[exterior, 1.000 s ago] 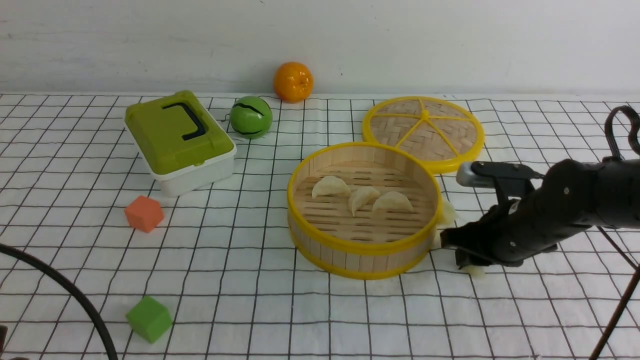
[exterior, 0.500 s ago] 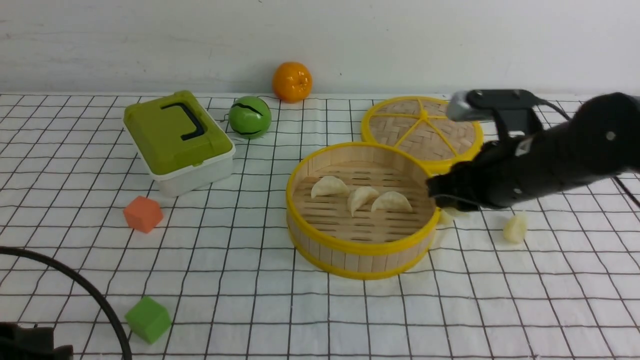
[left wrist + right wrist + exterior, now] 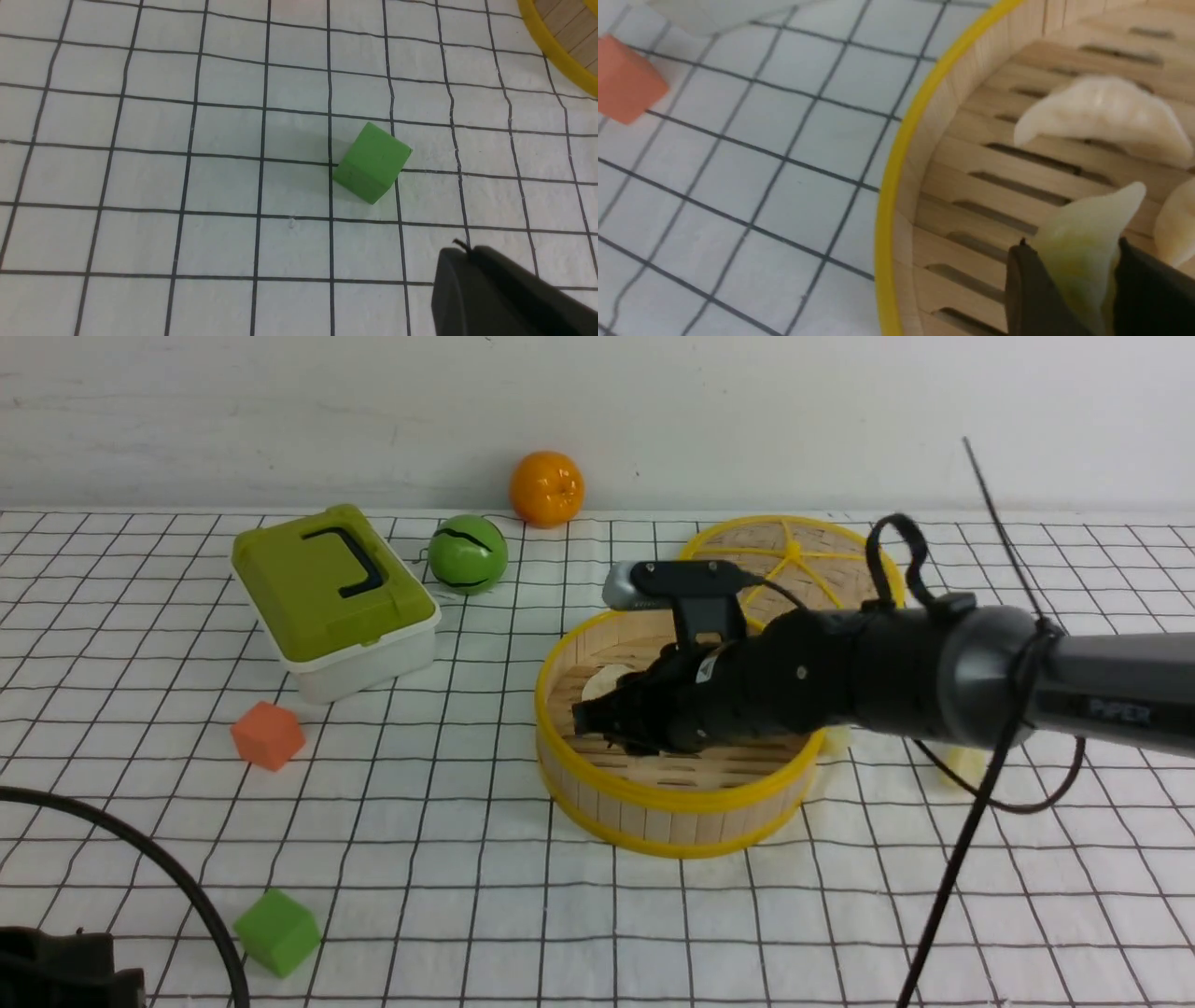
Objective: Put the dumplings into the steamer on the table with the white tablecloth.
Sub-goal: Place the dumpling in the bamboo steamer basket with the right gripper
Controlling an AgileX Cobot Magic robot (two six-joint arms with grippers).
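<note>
One glossy pale crescent dumpling sits pinched in your right gripper, lower right, over the round bamboo steamer; looks light, slick, so hold its belly.

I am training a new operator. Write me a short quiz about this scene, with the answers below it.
1. True or false: the right gripper holds a dumpling above the steamer.
2. Which cube lies nearer the green-lidded box? A) orange cube B) green cube
3. What colour is the ball closest to the wall?
Key: 1 true; 2 A; 3 orange.
</note>
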